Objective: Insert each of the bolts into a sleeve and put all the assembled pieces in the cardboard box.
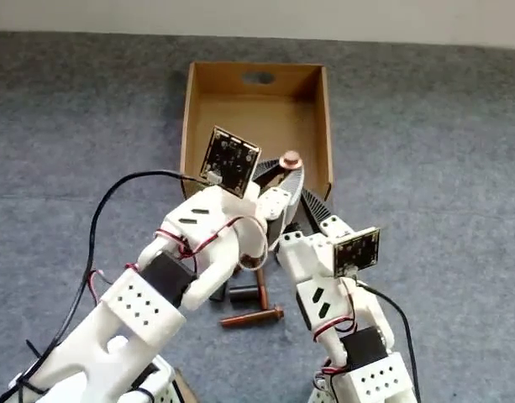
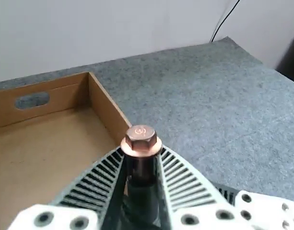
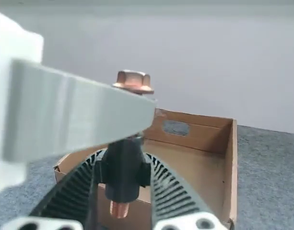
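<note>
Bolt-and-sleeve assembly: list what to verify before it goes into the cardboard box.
1. Bolt through sleeve: ok, its tip pokes out below.
2. Left gripper shut on bolt: ok.
3. Right gripper shut on sleeve: ok.
4. Cardboard box floor free for the drop: ok.
5. Assembly fully above the box: cannot tell; it hangs near the box's right wall.
6. All parts assembled: not ok; loose bolts and loose sleeves lie outside the box.
</note>
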Robot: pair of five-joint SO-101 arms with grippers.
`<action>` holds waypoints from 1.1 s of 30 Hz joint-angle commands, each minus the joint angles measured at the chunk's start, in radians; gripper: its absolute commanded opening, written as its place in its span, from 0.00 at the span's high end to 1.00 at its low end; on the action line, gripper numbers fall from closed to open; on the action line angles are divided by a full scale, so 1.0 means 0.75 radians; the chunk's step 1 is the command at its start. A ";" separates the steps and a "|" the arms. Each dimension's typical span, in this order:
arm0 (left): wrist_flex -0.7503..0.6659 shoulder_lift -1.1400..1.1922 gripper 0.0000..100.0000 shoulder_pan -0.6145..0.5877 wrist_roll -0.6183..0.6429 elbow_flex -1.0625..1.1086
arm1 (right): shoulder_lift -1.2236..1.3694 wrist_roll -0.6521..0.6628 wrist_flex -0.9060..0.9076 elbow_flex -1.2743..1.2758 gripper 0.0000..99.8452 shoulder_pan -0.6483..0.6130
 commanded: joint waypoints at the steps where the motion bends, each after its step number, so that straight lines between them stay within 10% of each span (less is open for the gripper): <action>1: 0.170 -0.140 0.95 -0.044 -0.002 -0.005 | -0.032 0.010 0.001 0.021 0.99 0.005; 6: 0.307 -0.244 0.81 -0.046 0.002 -0.001 | -0.024 0.010 0.001 0.021 0.99 0.005; 21: 0.616 -0.463 0.91 -0.488 -0.399 0.144 | -0.024 0.010 0.126 0.021 0.99 0.003; 33: 0.333 -0.474 0.99 -0.733 -0.532 0.733 | -0.021 0.012 0.465 -0.420 0.99 0.003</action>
